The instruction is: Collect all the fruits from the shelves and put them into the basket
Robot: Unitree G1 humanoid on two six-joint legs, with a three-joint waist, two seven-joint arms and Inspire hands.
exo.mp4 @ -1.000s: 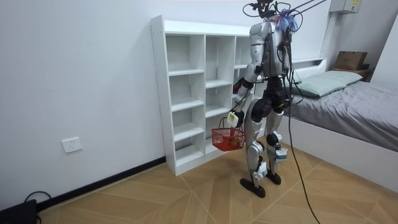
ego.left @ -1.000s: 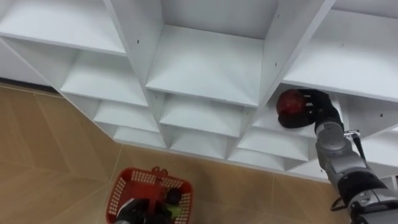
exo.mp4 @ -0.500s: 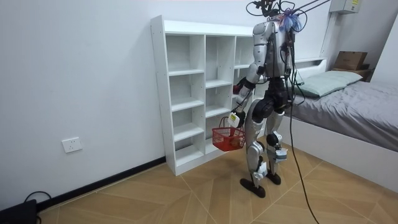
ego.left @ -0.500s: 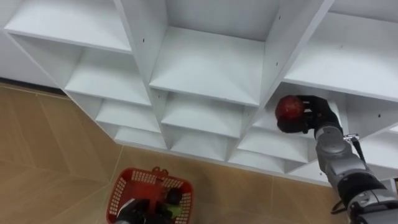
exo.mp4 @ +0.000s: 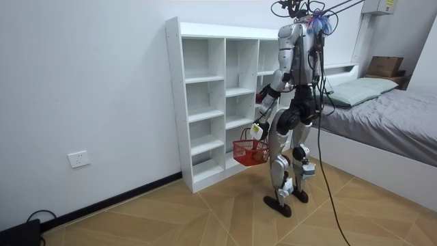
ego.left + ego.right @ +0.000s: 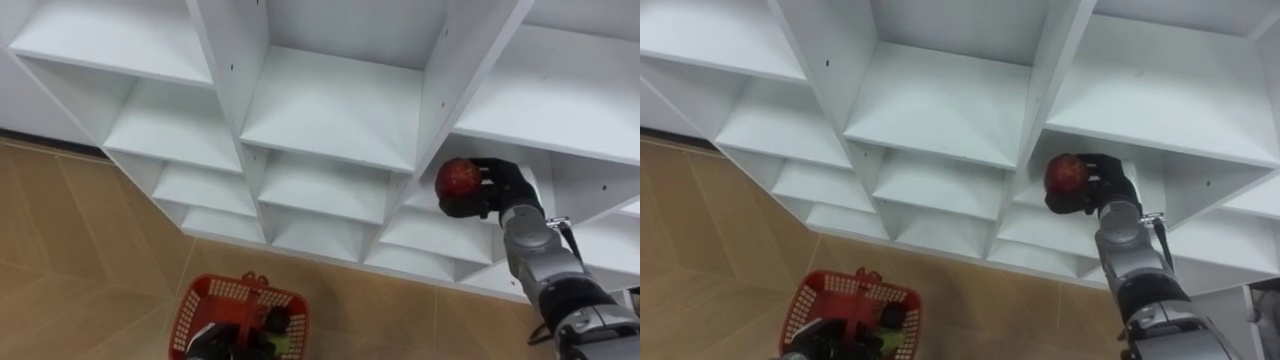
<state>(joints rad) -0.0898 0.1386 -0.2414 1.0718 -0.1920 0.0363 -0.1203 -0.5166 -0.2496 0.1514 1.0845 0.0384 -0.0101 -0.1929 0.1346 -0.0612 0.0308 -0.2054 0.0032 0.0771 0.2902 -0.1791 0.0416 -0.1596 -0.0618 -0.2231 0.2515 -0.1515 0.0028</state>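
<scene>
A round red fruit (image 6: 458, 177) (image 6: 1066, 171) sits at the front of a closet compartment on the right, and my right hand (image 6: 492, 190) (image 6: 1102, 189) is shut on it from behind. A red plastic basket (image 6: 212, 292) (image 6: 816, 292) hangs low at my left over the floor. It holds a green item (image 6: 284, 342) and a dark one (image 6: 279, 318). My left hand (image 5: 255, 128) grips the basket's handle. In the room view I stand upright facing the white closet (image 5: 205, 102), right arm (image 5: 272, 87) reaching into a middle shelf.
The white closet (image 6: 330, 100) has many bare open compartments, divided by upright panels. Wooden floor (image 6: 80, 260) lies below it. A bed (image 5: 389, 116) stands behind me on the room view's right, with the white wall on the room view's left.
My right hand has drawn the red fruit a little leftward and outward, toward the compartment's front edge. The basket hangs where it was.
</scene>
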